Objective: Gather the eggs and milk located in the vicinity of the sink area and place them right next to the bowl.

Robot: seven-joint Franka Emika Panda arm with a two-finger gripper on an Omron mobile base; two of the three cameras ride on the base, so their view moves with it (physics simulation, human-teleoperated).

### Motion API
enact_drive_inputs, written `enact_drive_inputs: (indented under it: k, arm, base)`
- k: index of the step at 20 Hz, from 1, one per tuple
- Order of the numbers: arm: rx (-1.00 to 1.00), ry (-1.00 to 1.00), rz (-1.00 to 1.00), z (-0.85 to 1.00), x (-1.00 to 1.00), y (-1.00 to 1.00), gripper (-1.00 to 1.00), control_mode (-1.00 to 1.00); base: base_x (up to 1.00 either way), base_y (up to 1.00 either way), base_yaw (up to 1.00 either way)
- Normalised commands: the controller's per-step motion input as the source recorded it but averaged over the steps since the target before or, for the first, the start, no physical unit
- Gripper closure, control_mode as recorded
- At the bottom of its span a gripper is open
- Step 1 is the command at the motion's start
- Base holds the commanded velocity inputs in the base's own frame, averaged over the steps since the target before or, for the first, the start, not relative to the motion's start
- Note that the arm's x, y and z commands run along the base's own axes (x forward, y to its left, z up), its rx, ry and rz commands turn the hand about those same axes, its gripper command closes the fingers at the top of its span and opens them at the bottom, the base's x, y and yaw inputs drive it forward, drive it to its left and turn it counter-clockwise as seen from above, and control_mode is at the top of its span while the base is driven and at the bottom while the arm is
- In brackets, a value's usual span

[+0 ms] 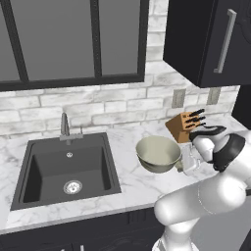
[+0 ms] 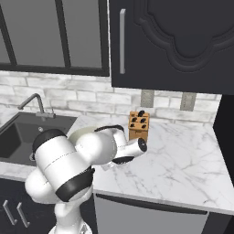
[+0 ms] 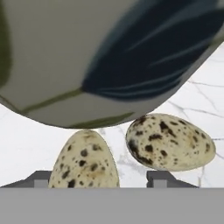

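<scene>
gripper: the gripper (image 3: 100, 177) sits low over the marble counter (image 1: 137, 188), just right of the bowl in the left base view; its two dark fingertips (image 3: 40, 178) stand apart, jaws parted, with a speckled egg between them.
nearest egg: a speckled egg (image 3: 84, 159) lies between the fingertips; neither pad can be seen pressing it, so it looks let go rather than gripped.
second egg: another speckled egg (image 3: 170, 142) lies just beyond and to one side of the gripper, on the counter, close to the first.
bowl: the bowl (image 1: 158, 154) curves directly ahead of the fingertips, its outer wall just past both eggs; whether they touch it cannot be told.
eggs, progress: both eggs appear to be down right beside the bowl, so this half of the task looks done.
milk: no carton can be made out beside the bowl or around the sink, so its place cannot be told; judged still to fetch.
sink: the sink (image 1: 68, 171) lies well away from the gripper, on the far side of the bowl, its basin bare but for the drain.
</scene>
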Motion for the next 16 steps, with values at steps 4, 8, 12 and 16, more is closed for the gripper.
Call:
enact_drive_inputs:
  k: [4,8,12,16]
  arm:
    - [0.0,0.0,0.0,0.0,-0.03,-0.07,-1.0,-1.0]
    - [0.0,0.0,0.0,0.0,-0.07,-0.04,-1.0,-1.0]
    - [0.0,0.0,0.0,0.06,-0.06,-0.01,-1.0,-1.0]
    - [0.0,0.0,0.0,0.32,0.0,0.0,-1.0,-1.0]
  base:
    - [0.0,0.0,0.0]
    - [0.0,0.0,0.0]
    - [0.0,0.0,0.0]
    - [0.0,0.0,0.0]
